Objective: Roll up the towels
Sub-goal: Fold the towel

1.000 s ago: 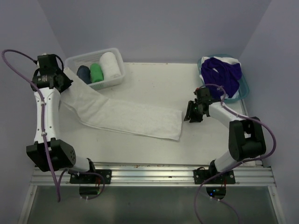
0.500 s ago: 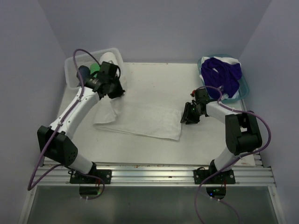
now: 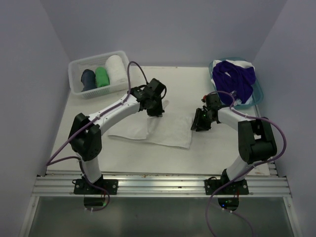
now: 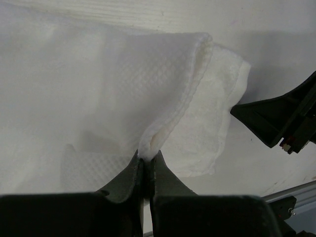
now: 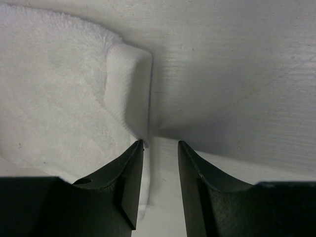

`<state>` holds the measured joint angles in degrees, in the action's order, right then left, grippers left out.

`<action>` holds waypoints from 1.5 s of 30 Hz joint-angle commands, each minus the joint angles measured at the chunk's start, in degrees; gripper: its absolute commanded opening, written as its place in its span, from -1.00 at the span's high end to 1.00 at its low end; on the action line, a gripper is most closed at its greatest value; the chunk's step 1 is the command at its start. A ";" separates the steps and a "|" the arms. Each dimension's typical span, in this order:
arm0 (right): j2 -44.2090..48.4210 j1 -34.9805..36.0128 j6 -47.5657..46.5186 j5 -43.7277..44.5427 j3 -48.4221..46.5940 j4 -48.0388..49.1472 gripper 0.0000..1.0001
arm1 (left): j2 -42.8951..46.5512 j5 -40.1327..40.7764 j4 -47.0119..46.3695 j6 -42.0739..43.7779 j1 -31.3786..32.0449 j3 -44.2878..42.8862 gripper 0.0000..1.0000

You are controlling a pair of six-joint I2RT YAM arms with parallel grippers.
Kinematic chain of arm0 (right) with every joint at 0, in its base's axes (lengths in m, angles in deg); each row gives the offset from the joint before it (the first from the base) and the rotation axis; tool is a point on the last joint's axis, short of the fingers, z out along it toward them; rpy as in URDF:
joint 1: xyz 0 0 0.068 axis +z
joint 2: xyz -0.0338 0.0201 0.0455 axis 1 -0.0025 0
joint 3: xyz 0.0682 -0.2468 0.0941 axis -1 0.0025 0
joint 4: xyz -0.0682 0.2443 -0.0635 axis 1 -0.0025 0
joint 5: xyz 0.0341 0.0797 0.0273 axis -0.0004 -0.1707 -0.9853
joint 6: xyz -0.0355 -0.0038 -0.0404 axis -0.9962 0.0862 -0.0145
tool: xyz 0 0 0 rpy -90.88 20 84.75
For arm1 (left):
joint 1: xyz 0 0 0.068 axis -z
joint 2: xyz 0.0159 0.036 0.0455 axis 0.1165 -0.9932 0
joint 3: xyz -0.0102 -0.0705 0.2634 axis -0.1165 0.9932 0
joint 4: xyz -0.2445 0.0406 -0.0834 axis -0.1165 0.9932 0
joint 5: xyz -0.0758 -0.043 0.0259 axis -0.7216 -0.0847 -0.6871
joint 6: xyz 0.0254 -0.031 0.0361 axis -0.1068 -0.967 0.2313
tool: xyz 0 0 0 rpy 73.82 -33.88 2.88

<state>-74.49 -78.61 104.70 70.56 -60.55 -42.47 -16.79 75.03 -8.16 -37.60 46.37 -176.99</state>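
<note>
- one white towel [image 3: 168, 132] is lying mid-tabletop and doubling over itself; a second ago it was stretching flat toward the far left corner.
- left gripper [image 4: 147, 160] is clenching the towel's lifted end, having swept it from beside the basket [image 3: 74, 66] toward the right end.
- right gripper [image 5: 160, 148] is waiting at the towel's right edge, jaws apart, grasping nothing.
- judgement: the towel is being folded shorter; rolling is not yet starting.

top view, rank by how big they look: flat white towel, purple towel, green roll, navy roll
1. flat white towel
2. purple towel
3. green roll and navy roll, too alike to rank
</note>
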 commanded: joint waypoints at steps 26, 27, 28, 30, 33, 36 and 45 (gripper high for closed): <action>-1.22 0.09 2.78 -2.57 3.88 6.13 0.87 | -9.69 -5.00 -3.82 -4.99 4.70 -13.31 1.00; -1.22 0.18 2.78 -2.40 3.80 6.04 0.88 | -9.96 -5.18 -3.91 -4.99 5.14 -14.18 1.00; -1.22 0.18 2.87 -1.79 3.79 5.95 0.90 | -10.39 -5.18 -3.91 -4.99 5.32 -14.63 1.00; -1.22 0.18 2.95 -1.26 3.79 5.77 0.90 | -11.62 -5.88 -3.73 -5.25 6.11 -15.86 1.00; -1.22 0.18 3.13 -0.81 3.79 5.60 0.91 | -13.65 -6.76 -3.65 -5.60 6.81 -17.70 1.00; -1.31 0.18 3.22 -0.81 3.79 5.60 0.91 | -15.49 -7.55 -3.64 -6.04 7.43 -19.28 1.00; -1.57 0.18 3.13 -0.90 3.36 5.07 0.91 | -19.10 -10.45 -5.40 -8.15 7.78 -21.05 1.00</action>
<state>-74.64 -78.65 107.63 68.07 -57.53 -37.33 -35.50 67.65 -10.12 -43.41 53.72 -194.94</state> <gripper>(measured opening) 0.062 0.044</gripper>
